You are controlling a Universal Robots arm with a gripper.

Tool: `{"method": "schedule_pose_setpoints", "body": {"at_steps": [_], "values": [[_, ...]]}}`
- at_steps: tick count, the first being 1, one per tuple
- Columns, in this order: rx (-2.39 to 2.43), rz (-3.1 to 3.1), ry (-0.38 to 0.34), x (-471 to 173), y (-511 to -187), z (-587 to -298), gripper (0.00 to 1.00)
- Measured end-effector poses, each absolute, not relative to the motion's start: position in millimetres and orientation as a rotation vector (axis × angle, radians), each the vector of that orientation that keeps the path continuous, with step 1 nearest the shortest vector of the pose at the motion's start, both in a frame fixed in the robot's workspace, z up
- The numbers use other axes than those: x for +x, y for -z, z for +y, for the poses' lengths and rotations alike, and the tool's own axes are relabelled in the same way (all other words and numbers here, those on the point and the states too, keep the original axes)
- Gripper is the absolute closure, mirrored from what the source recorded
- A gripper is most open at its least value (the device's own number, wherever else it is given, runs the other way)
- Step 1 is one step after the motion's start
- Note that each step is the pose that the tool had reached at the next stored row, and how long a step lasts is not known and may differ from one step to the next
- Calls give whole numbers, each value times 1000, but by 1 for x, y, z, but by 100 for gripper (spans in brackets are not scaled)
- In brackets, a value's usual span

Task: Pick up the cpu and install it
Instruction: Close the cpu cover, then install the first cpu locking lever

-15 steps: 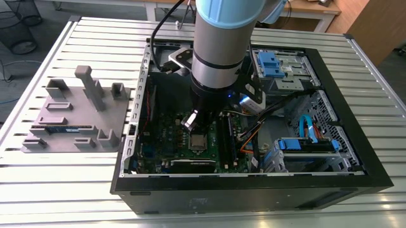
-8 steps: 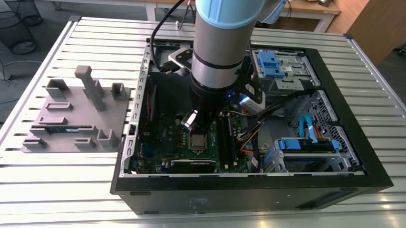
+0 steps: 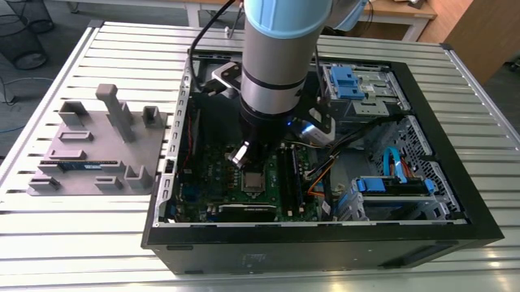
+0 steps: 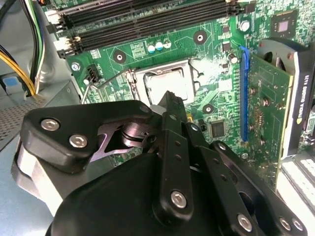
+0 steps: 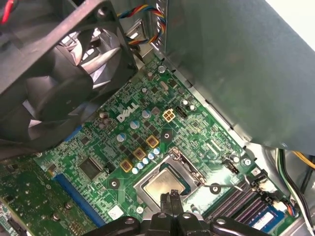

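The black two-fingered hand [image 5: 172, 199] hangs just above the socket area of the green motherboard [image 5: 147, 123] inside the open black computer case [image 3: 455, 240]. In both wrist views its fingers stand pressed together, narrow, with no gap visible and nothing held between them; the tips point down at the socket.

The cpu [image 5: 166, 183], a small flat square chip with a silvery metal top, lies flat inside the silver rectangular socket frame [image 5: 189, 169], directly below the fingertips [image 4: 170, 98]. In the second wrist view the same chip [image 4: 167, 84] looks level and square to the frame. Whether the tips touch its top cannot be told.

Judgement: the chip appears seated and the step in hand is the finish of the install. To do it well, any contact should be light and straight down on the centre of the metal top, with no sideways drag that could shift the chip on its contacts. The chip should sit flush on all four edges before any load is applied. The thin wire lever [image 4: 106, 81] beside the frame looks unlatched.

Beyond the socket run the black memory slots [image 4: 147, 17], and a black cooling fan [image 5: 54, 73] stands at the case wall. Farther off, on the slatted metal tabletop [image 3: 81, 231], a grey parts fixture [image 3: 97, 146] carries a long blue-green memory stick [image 3: 77, 164].
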State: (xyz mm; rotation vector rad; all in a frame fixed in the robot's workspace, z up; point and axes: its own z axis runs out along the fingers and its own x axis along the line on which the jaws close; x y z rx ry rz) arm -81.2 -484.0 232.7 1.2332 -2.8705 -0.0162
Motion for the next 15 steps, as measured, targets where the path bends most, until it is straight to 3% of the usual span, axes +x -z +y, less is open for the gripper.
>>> {"method": "schedule_pose_setpoints", "body": {"at_steps": [15], "values": [[1233, -2871, 16, -82, -229, -482, 89]]}}
